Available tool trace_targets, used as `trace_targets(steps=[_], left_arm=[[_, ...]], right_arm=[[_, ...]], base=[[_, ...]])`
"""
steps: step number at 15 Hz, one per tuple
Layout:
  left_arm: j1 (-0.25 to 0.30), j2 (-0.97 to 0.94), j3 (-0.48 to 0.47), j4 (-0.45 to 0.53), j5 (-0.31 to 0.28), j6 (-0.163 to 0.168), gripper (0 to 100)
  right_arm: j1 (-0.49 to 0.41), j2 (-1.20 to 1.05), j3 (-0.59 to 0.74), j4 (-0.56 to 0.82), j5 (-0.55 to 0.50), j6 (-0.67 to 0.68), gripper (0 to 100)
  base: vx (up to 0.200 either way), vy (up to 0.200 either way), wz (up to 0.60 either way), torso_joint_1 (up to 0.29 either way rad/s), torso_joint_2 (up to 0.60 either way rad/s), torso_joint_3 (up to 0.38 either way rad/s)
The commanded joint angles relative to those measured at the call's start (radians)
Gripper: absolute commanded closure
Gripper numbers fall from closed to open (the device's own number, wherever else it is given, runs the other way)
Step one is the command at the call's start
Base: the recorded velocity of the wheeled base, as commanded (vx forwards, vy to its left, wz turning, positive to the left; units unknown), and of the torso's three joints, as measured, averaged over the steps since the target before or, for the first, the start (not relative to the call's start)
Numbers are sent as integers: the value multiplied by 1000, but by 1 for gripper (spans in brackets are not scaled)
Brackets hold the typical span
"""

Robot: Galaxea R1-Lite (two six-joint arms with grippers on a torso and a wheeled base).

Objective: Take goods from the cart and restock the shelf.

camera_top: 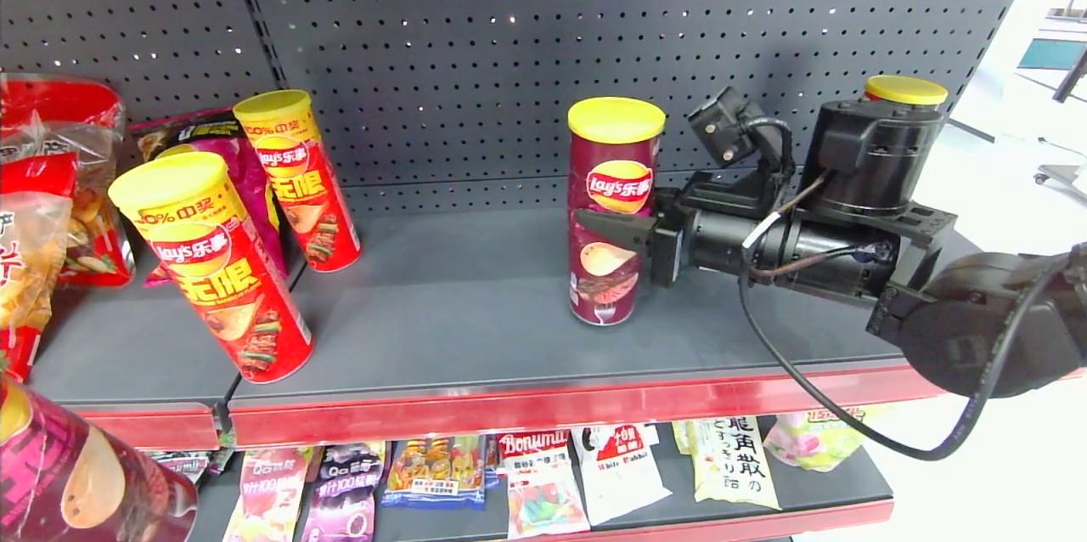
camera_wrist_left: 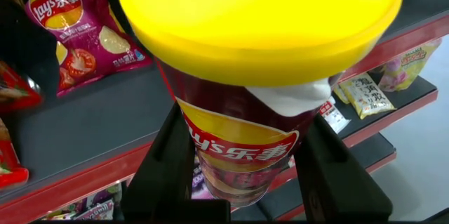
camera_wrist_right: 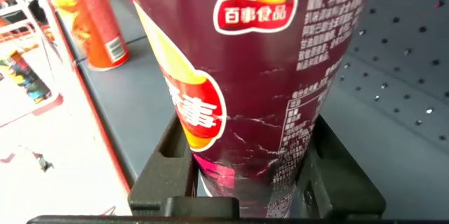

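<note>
Step in hand: placing. The right end effector [camera_top: 613,238] is closed on the middle of a maroon can [camera_top: 613,185] at the centre of the head frame, one finger on each side of the body. The right wrist view shows the same grip [camera_wrist_right: 252,182], with the can wedged between both fingers. The can stands upright on the shelf [camera_top: 475,330], well apart from the red cans [camera_top: 216,270] at the left of the frame. A far can [camera_top: 905,89] sits half hidden behind the arm at upper right. We think the maroon can's base is down on the board, but the head angle doesn't settle whether it touches or sits just above.

The left end effector [camera_wrist_left: 245,175] is clamped on a second can [camera_wrist_left: 252,119], its yellow lid toward the camera. That can also shows in the lower left corner of the head frame [camera_top: 76,474], below the shelf edge and not yet shelved.

Next move, our call: the right fingers need to stay closed and shift the can toward the shelf's front edge. It is tall and narrow, so it likely tips easily. The second can then needs a spot, and the bare board between the red cans and the maroon can looks fit.
</note>
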Motion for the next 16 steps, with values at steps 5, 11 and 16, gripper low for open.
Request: trace_targets(steps=[5, 11, 16], left_arm=[[0, 0, 0, 0, 0, 0, 100], [0, 0, 0, 0, -2, 0, 100], [0, -2, 0, 0, -2, 0, 100]], right_arm=[[12, -11, 41, 1, 0, -28, 100], [24, -30, 92, 1, 2, -30, 100], [44, -43, 112, 1, 0, -27, 100]], base=[[0, 0, 0, 0, 0, 0], [0, 0, 0, 0, 0, 0], [0, 0, 0, 0, 0, 0]])
